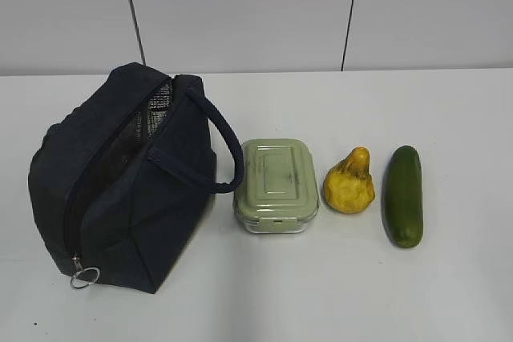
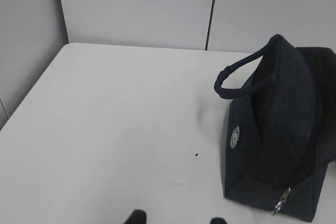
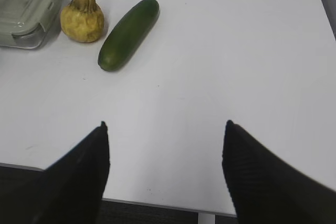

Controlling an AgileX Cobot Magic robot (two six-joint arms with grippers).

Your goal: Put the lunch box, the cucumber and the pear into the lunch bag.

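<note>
Lunch bag (image 1: 120, 190) unzipped left, mouth gaping for loading; lunch box (image 1: 275, 186), pear (image 1: 349, 183), cucumber (image 1: 403, 195) lined up right. Right pincer (image 3: 164, 124) spread wide, empty; left pincer (image 2: 177, 216) tips apart, empty.

In the left wrist view only the two tips of the left tool (image 2: 177, 216) show at the bottom edge, the rest cut off, and the lunch bag (image 2: 278, 129) runs out of the right edge, so its far side is unseen; the small round emblem on its fabric is too small to read. In the right wrist view the lunch box (image 3: 26, 9) is cut by the left and top edges, and the right tool (image 3: 164, 127) is cropped at the bottom. In the exterior view the bag's inside is mostly dark, its floor hidden, and neither tool appears
</note>
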